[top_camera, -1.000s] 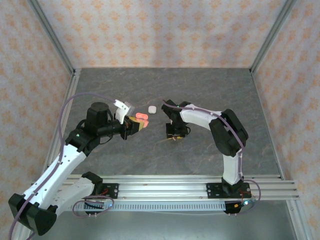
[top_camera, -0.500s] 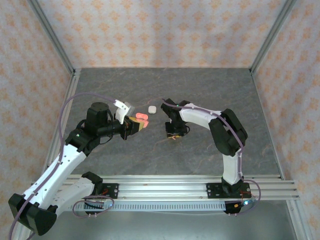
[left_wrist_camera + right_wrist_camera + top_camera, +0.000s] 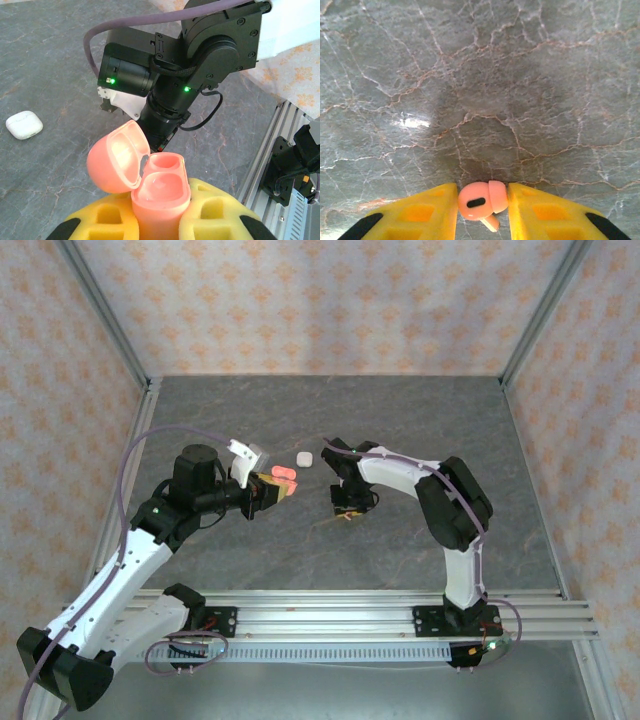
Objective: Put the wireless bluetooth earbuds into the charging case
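top external: coral case (image 3: 283,478) held raised left of centre, white case (image 3: 306,458) on bench (image 3: 420,420) just beyond; right arm (image 3: 400,472) shifted slightly up-left since a second ago.
left wrist: left fingers (image 3: 107,220) clamped on coral case, lid open, wells look empty.
right wrist: right fingers (image 3: 420,212) now narrowed onto coral earbud (image 3: 482,200), bottom centre; pickup likely secured, transfer to case next.

Lab test cell, aluminium frame (image 3: 330,618)
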Action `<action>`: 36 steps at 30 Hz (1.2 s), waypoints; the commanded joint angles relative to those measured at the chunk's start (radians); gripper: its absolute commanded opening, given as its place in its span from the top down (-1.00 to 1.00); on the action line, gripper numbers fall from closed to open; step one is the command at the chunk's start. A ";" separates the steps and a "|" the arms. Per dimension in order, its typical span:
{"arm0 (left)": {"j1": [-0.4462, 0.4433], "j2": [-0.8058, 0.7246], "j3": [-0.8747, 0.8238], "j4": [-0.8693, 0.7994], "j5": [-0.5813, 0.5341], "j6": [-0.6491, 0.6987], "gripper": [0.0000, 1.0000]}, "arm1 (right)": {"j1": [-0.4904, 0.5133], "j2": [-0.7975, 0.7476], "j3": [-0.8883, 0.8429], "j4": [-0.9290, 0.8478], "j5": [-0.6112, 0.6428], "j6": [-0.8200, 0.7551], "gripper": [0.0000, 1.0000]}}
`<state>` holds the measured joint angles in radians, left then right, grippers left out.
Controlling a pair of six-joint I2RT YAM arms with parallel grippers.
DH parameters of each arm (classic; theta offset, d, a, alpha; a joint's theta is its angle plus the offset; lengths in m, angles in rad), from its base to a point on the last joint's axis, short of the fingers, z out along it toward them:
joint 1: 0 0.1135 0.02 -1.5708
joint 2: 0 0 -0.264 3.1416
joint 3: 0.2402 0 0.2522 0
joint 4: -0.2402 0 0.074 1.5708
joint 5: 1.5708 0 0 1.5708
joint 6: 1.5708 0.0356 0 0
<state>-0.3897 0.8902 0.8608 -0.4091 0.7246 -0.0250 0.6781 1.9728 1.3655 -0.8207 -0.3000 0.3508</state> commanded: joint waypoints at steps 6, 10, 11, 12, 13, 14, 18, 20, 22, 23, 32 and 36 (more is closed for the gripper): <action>0.011 -0.018 -0.009 0.045 0.029 0.010 1.00 | 0.008 -0.007 0.013 -0.017 0.034 -0.009 0.53; 0.011 -0.031 -0.024 0.101 0.040 0.001 1.00 | 0.008 -0.062 -0.012 0.003 0.049 0.003 0.59; 0.012 -0.034 -0.025 0.110 0.039 0.001 1.00 | 0.008 -0.081 -0.022 0.012 0.054 0.006 0.61; 0.012 -0.034 -0.026 0.117 0.039 -0.001 1.00 | 0.008 -0.098 -0.030 0.020 0.057 0.012 0.62; 0.011 -0.039 -0.030 0.127 0.039 0.003 1.00 | 0.008 -0.118 -0.037 0.026 0.060 0.017 0.63; 0.011 -0.042 -0.035 0.140 0.041 0.004 1.00 | 0.008 -0.136 -0.042 0.032 0.064 0.021 0.64; 0.011 -0.041 -0.042 0.158 0.031 0.015 1.00 | 0.008 -0.220 -0.058 0.054 0.089 0.037 0.65; 0.011 -0.028 -0.028 0.120 0.002 0.025 1.00 | 0.008 -0.267 -0.070 0.071 0.100 0.040 0.66; 0.012 -0.016 -0.015 0.107 -0.019 0.023 1.00 | 0.008 -0.319 -0.079 0.092 0.105 0.046 0.69; 0.010 -0.014 -0.018 0.122 -0.023 0.012 1.00 | 0.008 -0.347 -0.085 0.105 0.105 0.048 0.71; 0.006 -0.015 -0.090 0.390 -0.019 -0.085 1.00 | 0.021 -0.587 -0.101 0.205 0.144 0.070 0.77; -0.015 -0.012 -0.108 0.470 -0.063 -0.089 1.00 | 0.029 -0.664 -0.102 0.251 0.156 0.084 0.79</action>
<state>-0.3931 0.8780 0.7631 -0.0807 0.7094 -0.0940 0.6968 1.3621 1.2739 -0.6258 -0.1879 0.4133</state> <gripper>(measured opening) 0.156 0.134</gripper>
